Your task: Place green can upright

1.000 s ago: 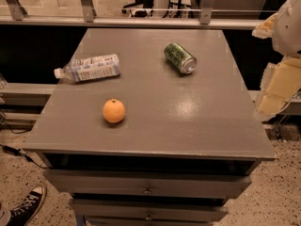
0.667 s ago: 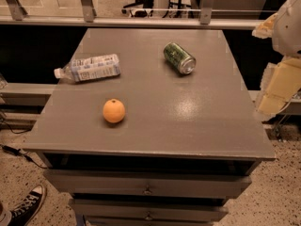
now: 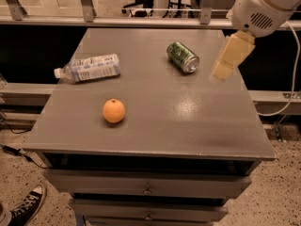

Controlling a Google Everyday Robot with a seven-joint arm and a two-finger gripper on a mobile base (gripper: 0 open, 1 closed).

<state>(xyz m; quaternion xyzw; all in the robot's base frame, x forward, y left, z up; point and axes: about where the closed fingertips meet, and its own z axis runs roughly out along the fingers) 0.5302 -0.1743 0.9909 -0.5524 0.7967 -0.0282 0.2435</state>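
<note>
The green can (image 3: pixel 182 56) lies on its side on the far right part of the grey table (image 3: pixel 155 126), its silver end pointing to the front right. My gripper (image 3: pixel 227 56) hangs from the white arm (image 3: pixel 263 6) at the upper right. It is a pale cream piece above the table's right edge, a short way to the right of the can and not touching it.
A clear plastic bottle with a white label (image 3: pixel 89 68) lies on its side at the table's left. An orange (image 3: pixel 114 110) sits at the front left. A metal railing (image 3: pixel 141 20) runs behind the table. Drawers are below the top, and a shoe (image 3: pixel 26 206) is on the floor.
My arm and gripper have moved left from beyond the table's right edge to just beside the can. The can has moved slightly to the right; the bottle and orange have not moved.
</note>
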